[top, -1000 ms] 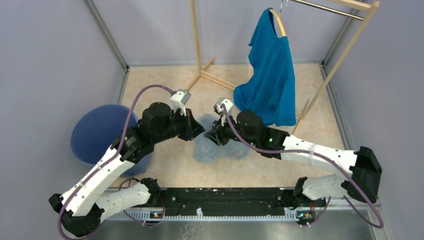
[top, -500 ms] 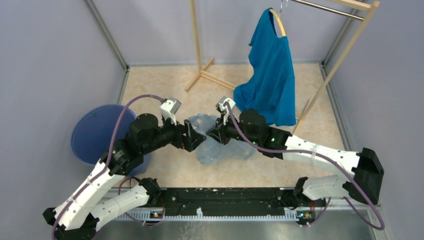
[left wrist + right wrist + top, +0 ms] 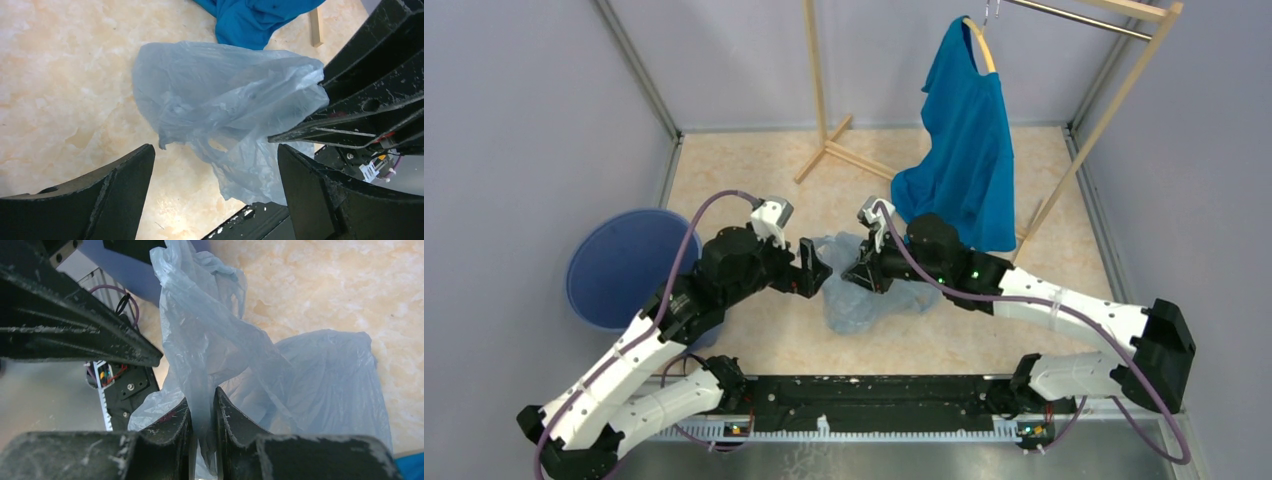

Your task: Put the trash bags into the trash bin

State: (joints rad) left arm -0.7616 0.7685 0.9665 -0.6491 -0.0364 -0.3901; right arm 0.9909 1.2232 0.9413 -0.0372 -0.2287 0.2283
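Note:
The trash bag [image 3: 869, 300], thin, pale blue-grey and crinkly, hangs over the beige floor between my two arms. My right gripper [image 3: 856, 272] is shut on a bunched fold of its top edge; in the right wrist view the plastic [image 3: 310, 375] is pinched between the two fingers at the gripper [image 3: 202, 397]. My left gripper [image 3: 814, 268] stands open just left of the bag, with nothing between its jaws; in the left wrist view the bag [image 3: 225, 100] hangs ahead of the gripper [image 3: 215, 147]. The round blue trash bin [image 3: 619, 265] stands at the far left.
A bright blue T-shirt [image 3: 964, 150] hangs from a wooden clothes rack [image 3: 822, 100] behind the right arm, its hem near the bag. Grey walls close in both sides. The black base rail [image 3: 874, 400] runs along the near edge.
My left gripper has opened wide, let go of the bag and drawn back a little to the left. The right gripper has closed tighter on the bag and holds it alone.

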